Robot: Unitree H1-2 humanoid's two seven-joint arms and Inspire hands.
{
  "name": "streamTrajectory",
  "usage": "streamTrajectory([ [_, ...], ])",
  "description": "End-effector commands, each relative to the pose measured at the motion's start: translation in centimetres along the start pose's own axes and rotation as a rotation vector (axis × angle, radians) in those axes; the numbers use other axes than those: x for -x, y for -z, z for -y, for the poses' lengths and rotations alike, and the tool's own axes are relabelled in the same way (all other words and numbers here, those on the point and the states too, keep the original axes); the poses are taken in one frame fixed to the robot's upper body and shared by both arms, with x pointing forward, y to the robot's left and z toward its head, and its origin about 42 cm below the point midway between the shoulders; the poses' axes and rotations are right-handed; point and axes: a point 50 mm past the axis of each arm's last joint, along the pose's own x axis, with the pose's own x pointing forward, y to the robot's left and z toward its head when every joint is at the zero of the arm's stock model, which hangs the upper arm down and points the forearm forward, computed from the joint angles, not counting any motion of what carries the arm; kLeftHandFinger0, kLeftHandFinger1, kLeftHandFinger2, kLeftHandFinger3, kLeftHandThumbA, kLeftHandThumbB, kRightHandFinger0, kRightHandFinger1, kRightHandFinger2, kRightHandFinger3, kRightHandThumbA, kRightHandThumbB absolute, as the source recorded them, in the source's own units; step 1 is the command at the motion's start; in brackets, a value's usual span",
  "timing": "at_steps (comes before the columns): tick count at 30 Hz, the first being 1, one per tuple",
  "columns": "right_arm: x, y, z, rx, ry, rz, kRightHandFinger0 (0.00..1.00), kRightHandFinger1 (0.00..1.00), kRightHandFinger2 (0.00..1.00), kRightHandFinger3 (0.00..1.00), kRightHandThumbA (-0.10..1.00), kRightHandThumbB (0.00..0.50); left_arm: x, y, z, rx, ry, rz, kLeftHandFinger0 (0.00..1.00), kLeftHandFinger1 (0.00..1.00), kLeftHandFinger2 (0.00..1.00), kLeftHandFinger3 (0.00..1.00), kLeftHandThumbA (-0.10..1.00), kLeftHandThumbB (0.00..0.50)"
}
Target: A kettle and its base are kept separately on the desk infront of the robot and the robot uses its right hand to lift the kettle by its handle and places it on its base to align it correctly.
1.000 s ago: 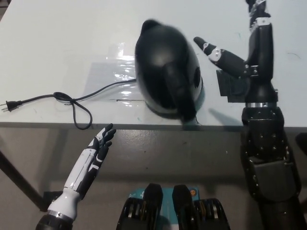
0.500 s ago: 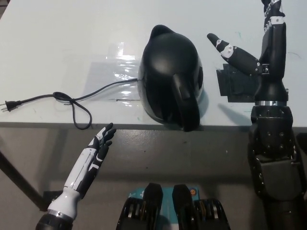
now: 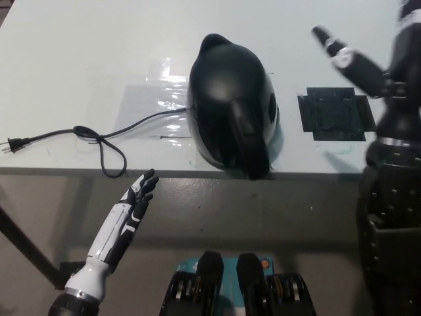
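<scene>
Head view shows the black right hand (image 3: pixel 368 66) raised over the desk (image 3: pixel 79 52) at the far right, fingers spread and gripping nothing, well clear of everything. To its left lies a square of black tape (image 3: pixel 335 115), and further left stands the kettle (image 3: pixel 231 105), handle (image 3: pixel 248 138) pointing at the desk's near edge. A cord (image 3: pixel 92 138) runs leftward from under the kettle, which suggests it already sits on its base, though the base itself is hidden. Placement looks done; only alignment remains unconfirmed. Below the desk's edge, far left, the white left hand (image 3: pixel 135 201) rests open.
</scene>
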Motion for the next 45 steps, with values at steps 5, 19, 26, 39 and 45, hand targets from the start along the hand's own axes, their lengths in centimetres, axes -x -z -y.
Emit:
streamTrajectory([
  [5, 0.6, -13.5, 7.7, 0.087, 0.072, 0.432, 1.0, 1.0, 1.0, 1.0, 1.0, 0.5, -0.5, -0.5, -1.1, -0.017, 0.006, 0.033, 1.0, 1.0, 1.0, 1.0, 1.0, 0.198],
  [19, 11.7, -16.2, 13.1, 0.281, -0.085, 0.451, 1.0, 1.0, 1.0, 1.0, 0.86, 0.446, -0.2, -0.4, -1.4, -0.011, 0.009, 0.035, 1.0, 1.0, 1.0, 1.0, 1.0, 0.164],
  [26, 17.0, -13.0, 12.6, 0.368, -0.125, 0.167, 1.0, 1.0, 1.0, 1.0, 1.0, 0.348, 0.0, -0.4, -2.0, -0.008, -0.009, 0.033, 1.0, 1.0, 1.0, 1.0, 1.0, 0.179],
  [39, 24.3, 0.1, 13.1, 0.445, -0.223, -0.35, 1.0, 1.0, 1.0, 1.0, 1.0, 0.448, 1.7, 0.0, -1.8, 0.016, -0.021, -0.009, 1.0, 1.0, 1.0, 1.0, 1.0, 0.197],
  [45, 26.5, 2.9, 12.7, 0.412, -0.274, -0.482, 1.0, 1.0, 1.0, 1.0, 1.0, 0.439, 1.8, 0.0, -2.4, -0.001, -0.03, -0.015, 1.0, 1.0, 1.0, 1.0, 1.0, 0.199],
])
